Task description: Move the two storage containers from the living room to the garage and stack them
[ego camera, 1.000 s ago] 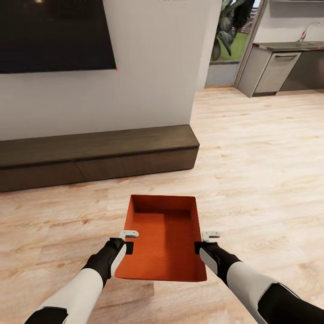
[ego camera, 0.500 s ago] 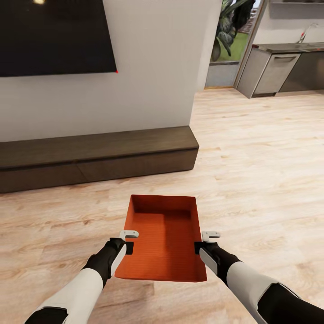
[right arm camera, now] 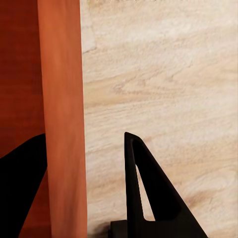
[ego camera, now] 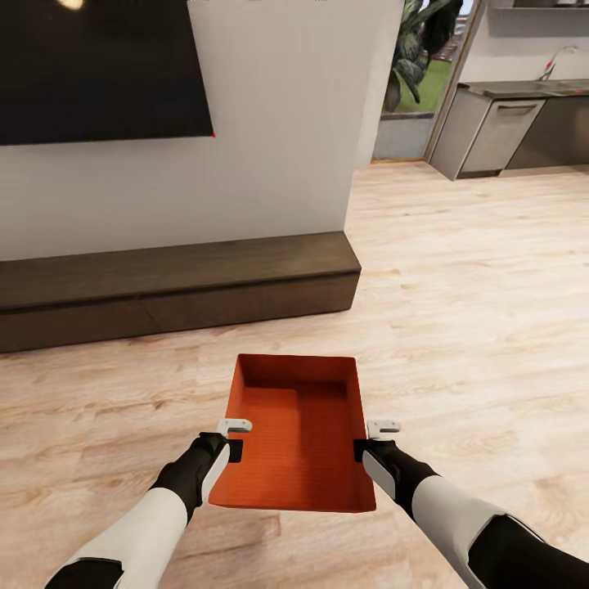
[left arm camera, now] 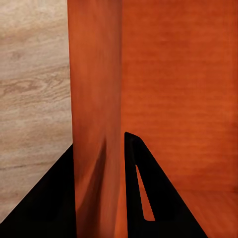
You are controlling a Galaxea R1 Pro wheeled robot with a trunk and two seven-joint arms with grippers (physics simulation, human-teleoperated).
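One orange-red storage container point(ego camera: 298, 425) hangs level above the light wood-plank floor, straight in front of me in the head view. My left gripper point(ego camera: 235, 438) is shut on its left long wall, and my right gripper point(ego camera: 372, 438) is shut on its right long wall. The left wrist view has the container wall point(left arm camera: 96, 99) standing between the two black fingers point(left arm camera: 144, 198). Seen from the right wrist, the other wall point(right arm camera: 62, 124) runs between that gripper's fingers point(right arm camera: 148, 198). The bin is empty. The garage is out of view.
A long dark wood bench point(ego camera: 180, 286) runs along the cream wall ahead, under a black TV point(ego camera: 98, 69). To the right, wood-plank flooring point(ego camera: 474, 286) stretches to grey kitchen cabinets point(ego camera: 499, 131) and a doorway with a green plant point(ego camera: 417, 49).
The whole picture has shifted slightly, with bench and TV sliding a little lower: the camera has moved. The container and both grippers keep the same place in the view.
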